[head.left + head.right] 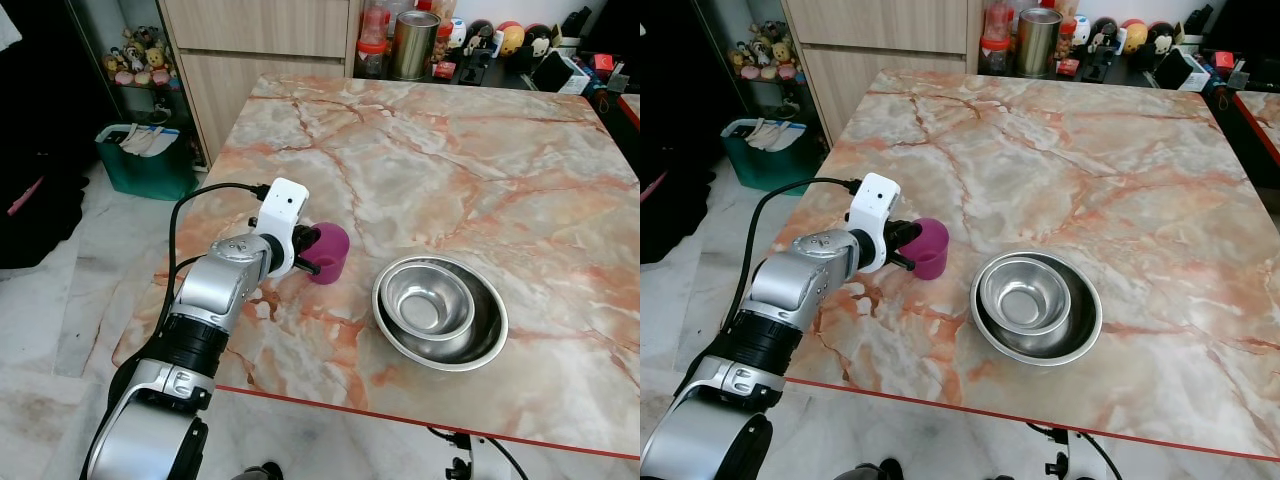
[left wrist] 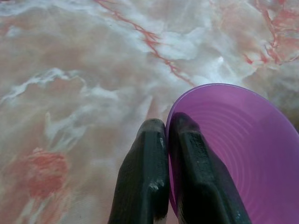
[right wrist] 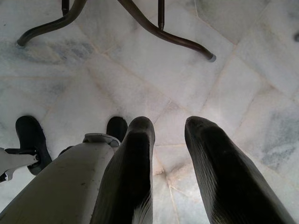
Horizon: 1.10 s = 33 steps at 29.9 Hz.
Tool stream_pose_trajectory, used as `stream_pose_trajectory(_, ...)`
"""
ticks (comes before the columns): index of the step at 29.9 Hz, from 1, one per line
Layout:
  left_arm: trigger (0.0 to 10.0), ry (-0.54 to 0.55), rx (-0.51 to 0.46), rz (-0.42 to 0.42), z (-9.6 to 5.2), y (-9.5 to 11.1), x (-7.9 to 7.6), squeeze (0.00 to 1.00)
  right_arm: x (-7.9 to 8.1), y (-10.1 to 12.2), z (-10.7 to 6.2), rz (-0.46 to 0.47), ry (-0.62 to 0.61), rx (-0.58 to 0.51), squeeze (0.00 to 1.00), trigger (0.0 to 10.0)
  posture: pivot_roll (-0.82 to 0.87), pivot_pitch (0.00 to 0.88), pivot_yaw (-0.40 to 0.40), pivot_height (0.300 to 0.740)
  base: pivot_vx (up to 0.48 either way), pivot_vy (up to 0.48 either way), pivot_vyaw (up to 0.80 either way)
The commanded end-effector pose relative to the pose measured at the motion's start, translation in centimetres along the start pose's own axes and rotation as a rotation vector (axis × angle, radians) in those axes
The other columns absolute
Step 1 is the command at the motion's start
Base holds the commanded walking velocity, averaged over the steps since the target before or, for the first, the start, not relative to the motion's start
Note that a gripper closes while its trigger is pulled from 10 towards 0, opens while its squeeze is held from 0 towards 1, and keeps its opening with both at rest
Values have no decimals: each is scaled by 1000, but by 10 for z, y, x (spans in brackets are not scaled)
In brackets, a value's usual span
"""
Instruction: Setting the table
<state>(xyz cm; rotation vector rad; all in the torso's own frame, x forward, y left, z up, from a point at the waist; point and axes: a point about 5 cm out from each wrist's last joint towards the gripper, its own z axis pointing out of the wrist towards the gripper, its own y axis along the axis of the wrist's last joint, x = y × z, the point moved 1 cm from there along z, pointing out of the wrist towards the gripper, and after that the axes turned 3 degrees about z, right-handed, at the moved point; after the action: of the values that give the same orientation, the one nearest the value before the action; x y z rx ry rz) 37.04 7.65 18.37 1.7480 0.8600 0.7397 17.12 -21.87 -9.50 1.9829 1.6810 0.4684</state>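
A purple plastic cup (image 1: pixel 329 252) stands upright on the marble table (image 1: pixel 430 160), near its left front part. My left gripper (image 1: pixel 307 251) is shut on the cup's near rim; in the left wrist view one black finger (image 2: pixel 142 182) is outside the wall and the other finger (image 2: pixel 201 186) is inside the purple cup (image 2: pixel 238 154). Two nested steel bowls (image 1: pixel 440 310) sit to the cup's right, a hand's width away. My right gripper (image 3: pixel 163 128) hangs below the table over the floor, fingers slightly apart with nothing between them.
A steel canister (image 1: pixel 414 44), bottles and small figurines stand on a dark counter beyond the far edge of the table. A green bin (image 1: pixel 145 155) stands on the floor to the left, by wooden cabinets (image 1: pixel 260 60). The table's front edge (image 1: pixel 400 415) is red-trimmed. Table legs (image 3: pixel 140 23) cross the marble floor below.
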Motion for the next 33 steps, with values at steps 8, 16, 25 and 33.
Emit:
stream_pose_trajectory(8, 10000, -33, 13, 20, 0, -3, -5, 718, 0, -5, -1, 12, -3, 13, 0, 10000, -24, 128, 2, 740, 0, 0, 0)
stream_pose_trajectory(16, 10000, -35, 0, 24, -1, -1, -5, 835, 0, -5, -1, 13, -2, 13, 0, 10000, -22, 129, 2, 740, 0, 0, 0)
stream_pose_trajectory(25, 10000, -21, -30, 25, -1, 3, -2, 0, 0, -5, -1, 13, 0, 13, 0, 10000, -23, 134, 0, 740, 0, 0, 0)
stream_pose_trajectory(33, 10000, -4, -50, 16, -2, 8, 0, 0, 0, -5, -1, 11, 1, 12, 0, 10000, -20, 134, -1, 740, 0, 0, 0)
